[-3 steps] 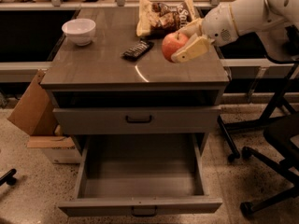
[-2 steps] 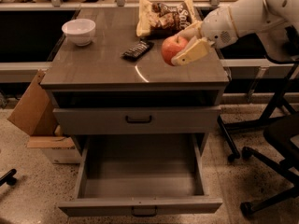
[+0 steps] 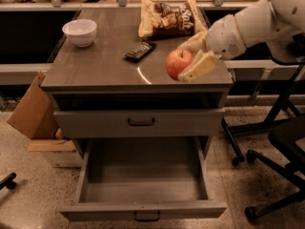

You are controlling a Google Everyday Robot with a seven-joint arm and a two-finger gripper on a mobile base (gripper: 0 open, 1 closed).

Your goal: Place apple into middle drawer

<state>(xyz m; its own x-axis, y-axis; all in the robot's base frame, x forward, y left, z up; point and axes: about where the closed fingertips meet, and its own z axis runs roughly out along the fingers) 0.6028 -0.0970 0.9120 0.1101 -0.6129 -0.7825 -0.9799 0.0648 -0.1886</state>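
Observation:
The red apple with a short stem is at the front right of the cabinet top, between the two tan fingers of my gripper. The gripper reaches in from the right on a white arm and is shut on the apple. I cannot tell if the apple touches the top. The middle drawer is pulled wide open below, its plain grey inside bare, straight under and in front of the apple.
A white bowl, a dark flat packet and a chip bag lie on the cabinet top. The upper drawer front is closed. A cardboard box stands left; chair legs stand right.
The gripper with the apple in it has moved toward the front edge of the cabinet top, lower in the view. Nothing else has moved.

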